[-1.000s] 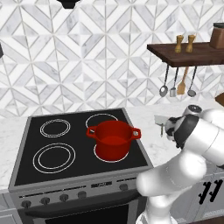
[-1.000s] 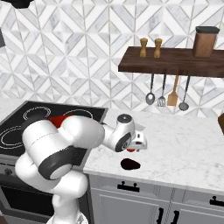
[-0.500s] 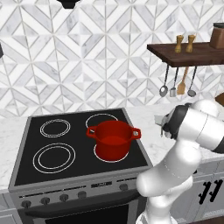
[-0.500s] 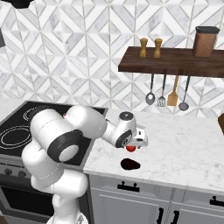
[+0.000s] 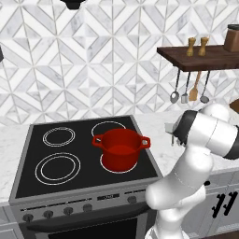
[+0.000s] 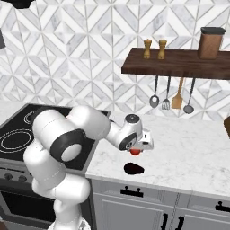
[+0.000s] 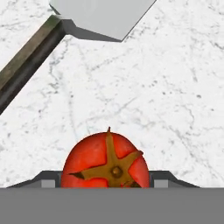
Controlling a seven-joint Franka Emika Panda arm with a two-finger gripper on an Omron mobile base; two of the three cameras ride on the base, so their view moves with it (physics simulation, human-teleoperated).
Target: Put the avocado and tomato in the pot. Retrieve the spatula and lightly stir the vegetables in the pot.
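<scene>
Bright red pot [image 5: 120, 150], red tomato [image 7: 106, 162], near-black avocado [image 6: 134, 169]

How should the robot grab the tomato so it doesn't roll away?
Grip the tomato across its round middle, coming straight down from above. It sits on the counter with its stem star facing up at the hand, and the gripper already has a finger on each side of it. Equal curved sides there likely let the fingers hold it steady.

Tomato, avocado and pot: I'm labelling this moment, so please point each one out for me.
tomato [image 7: 106, 161]: hand view, on its red top beside the stem.
avocado [image 6: 134, 169]: right base view, middle of the dark lump on the counter.
pot [image 5: 120, 156]: left base view, on its red outer wall.
</scene>
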